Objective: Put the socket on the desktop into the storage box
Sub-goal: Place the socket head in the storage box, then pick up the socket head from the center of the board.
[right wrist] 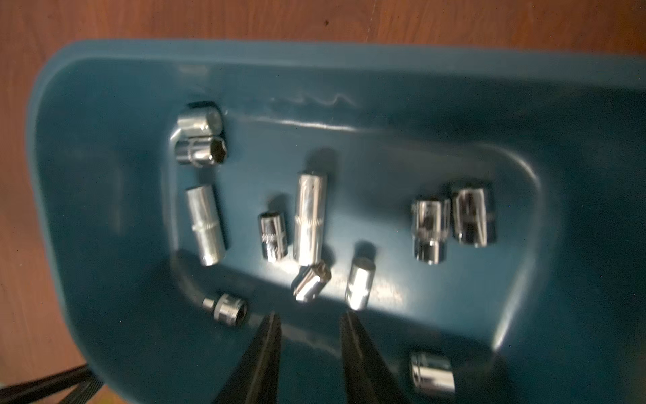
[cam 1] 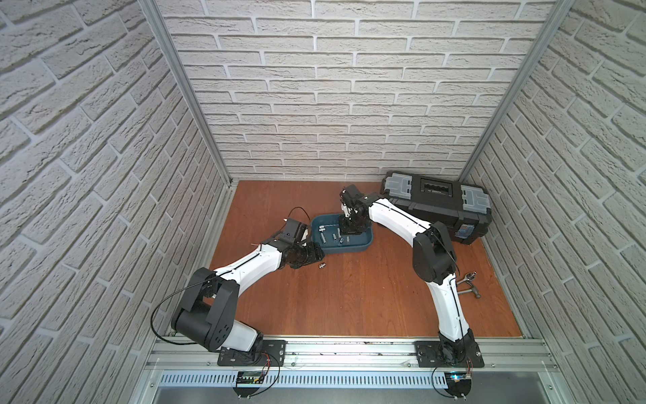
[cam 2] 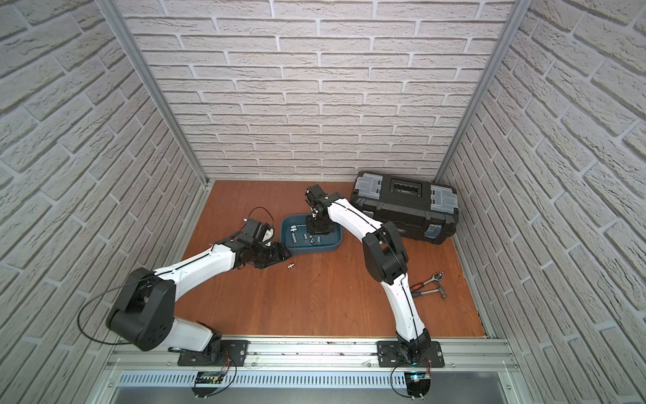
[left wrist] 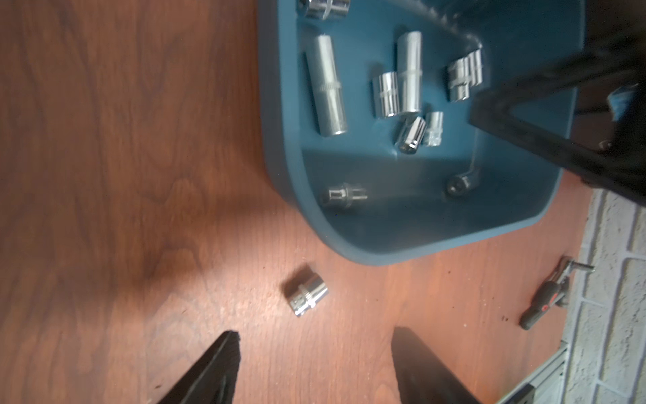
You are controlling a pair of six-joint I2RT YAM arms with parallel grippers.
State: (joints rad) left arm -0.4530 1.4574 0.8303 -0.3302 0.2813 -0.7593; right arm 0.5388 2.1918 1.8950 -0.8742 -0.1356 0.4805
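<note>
Left gripper [left wrist: 314, 332] is found spread wide and empty, set just short of the socket [left wrist: 307, 293], which lies on the desktop [left wrist: 140, 175] at seven o'clock of the storage box [cam 1: 349, 249] in a top view. Right gripper [right wrist: 310, 316] is found narrowly parted, empty, above the stored sockets [right wrist: 309, 217] within the box

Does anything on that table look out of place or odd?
One socket lies alone on the desktop, just outside the storage box, while the other sockets lie inside it. It looks like a straggler not yet put away.
</note>
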